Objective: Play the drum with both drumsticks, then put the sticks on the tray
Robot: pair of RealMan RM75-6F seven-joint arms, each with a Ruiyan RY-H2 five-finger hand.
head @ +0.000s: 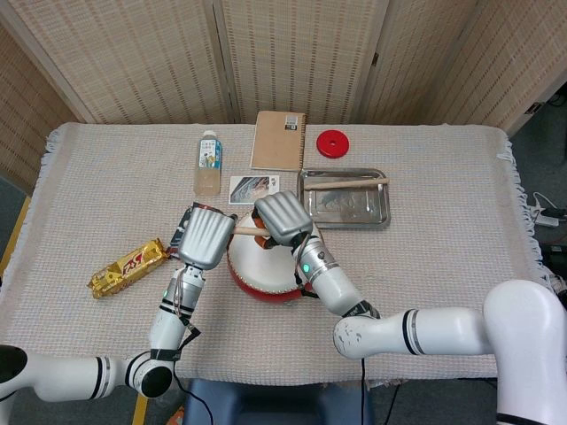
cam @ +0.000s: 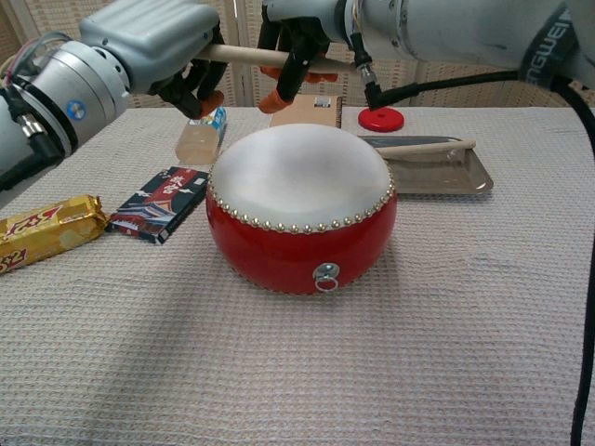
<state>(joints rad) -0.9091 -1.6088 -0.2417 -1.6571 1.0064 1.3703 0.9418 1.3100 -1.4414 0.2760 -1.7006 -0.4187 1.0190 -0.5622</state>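
Two hands are meeting above the drum, and one drumstick is bridging them, lying level over the white drumhead. The left hand is curling its fingers around the stick's left end, and the right hand is closing dark fingers on the same stick further right, which looks to me like a handover from one hand to the other rather than a stroke on the drum. Seen from the head view, the left hand is hovering beside the drum's left edge and the right hand over its far part, knuckles up, so neither palm is showing. Another drumstick is already lying in the metal tray, along its far side, and nothing else seems to be sitting in that tray. That suggests the playing is over and the second stick is heading toward the tray on the right, near the right hand. Around the drum are standing a bottle, a notebook, a red lid and a gold snack bar.
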